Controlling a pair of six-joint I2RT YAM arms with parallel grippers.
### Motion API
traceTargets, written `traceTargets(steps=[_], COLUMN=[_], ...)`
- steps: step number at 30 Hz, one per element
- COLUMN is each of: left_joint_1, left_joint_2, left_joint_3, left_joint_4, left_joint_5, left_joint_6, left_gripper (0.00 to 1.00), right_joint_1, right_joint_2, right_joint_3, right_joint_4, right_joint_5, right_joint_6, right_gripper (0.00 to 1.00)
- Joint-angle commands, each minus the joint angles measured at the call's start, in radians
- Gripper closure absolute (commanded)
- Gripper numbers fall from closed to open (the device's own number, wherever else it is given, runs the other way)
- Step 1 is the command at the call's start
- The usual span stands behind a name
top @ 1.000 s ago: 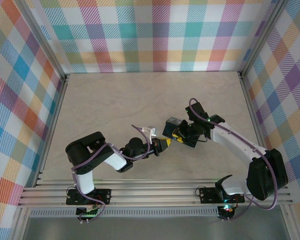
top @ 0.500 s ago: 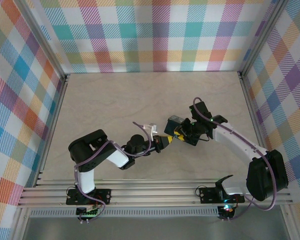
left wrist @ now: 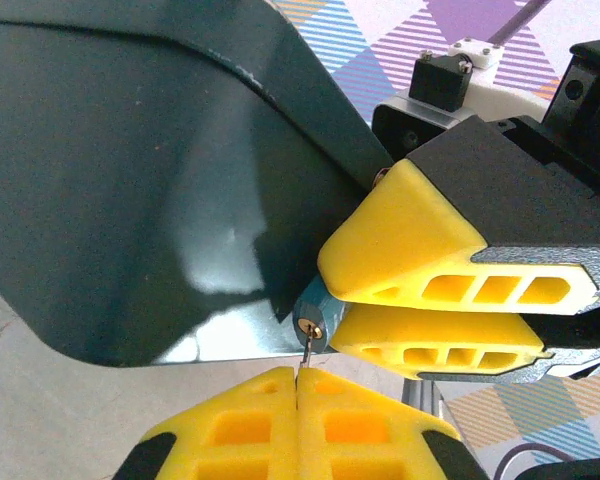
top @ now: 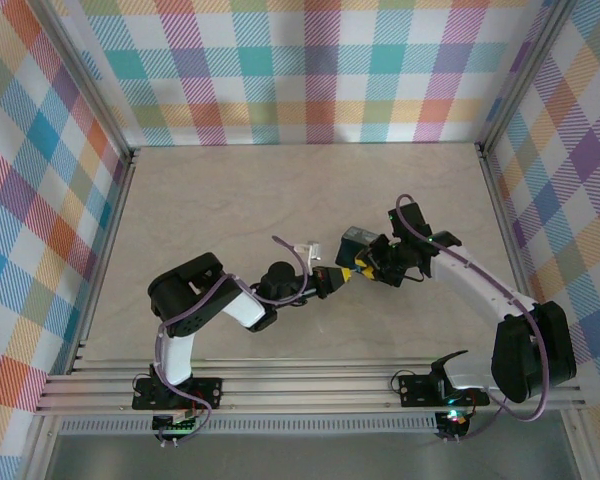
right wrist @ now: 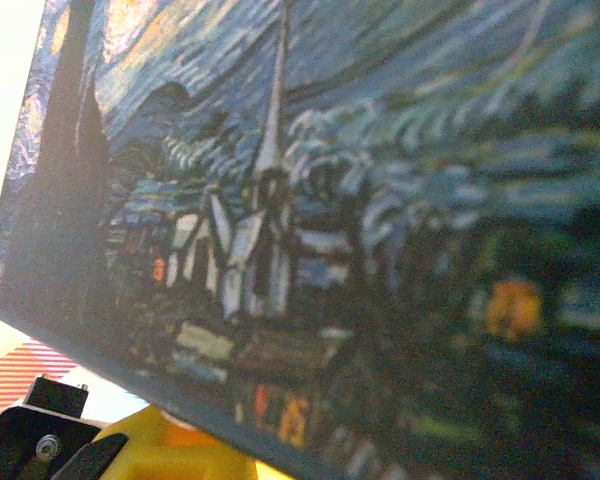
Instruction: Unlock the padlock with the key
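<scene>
**Key tip at the keyhole, pair carried rightward**

The small blue padlock [left wrist: 311, 318] sits clamped between the yellow fingers of the right gripper [left wrist: 327, 303], with its brass keyhole [left wrist: 317, 328] facing sideways toward the key [left wrist: 306, 354]. The key's thin blade points level out of the left gripper [left wrist: 296, 378], whose jaws are pressed tight on it, and its tip touches the keyhole; how deep it sits I cannot tell. A dark box [right wrist: 330, 200] printed with a Starry Night scene hangs just behind the padlock. Against the earlier overhead frames, both arms and the box have shifted right across the table [top: 230, 200], and the left arm reaches further out. Insertion looks under way, with turning not yet done.
</scene>
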Motion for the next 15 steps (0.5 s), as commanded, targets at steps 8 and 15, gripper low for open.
traceTargets(steps=[8, 15], left_joint_1=[0.001, 0.002], left_joint_2=[0.004, -0.017], left_joint_3=[0.097, 0.103], left_joint_4=[0.074, 0.074], left_joint_5=[0.086, 0.106], left_joint_6=[-0.048, -0.059], left_gripper=[1.0, 1.0], right_joint_1=[-0.029, -0.064], right_joint_2=[-0.019, -0.028], right_joint_3=[-0.02, -0.005], right_joint_4=[0.032, 0.011], right_joint_5=[-0.214, -0.264], right_joint_6=[0.026, 0.016], right_gripper=[1.0, 1.0])
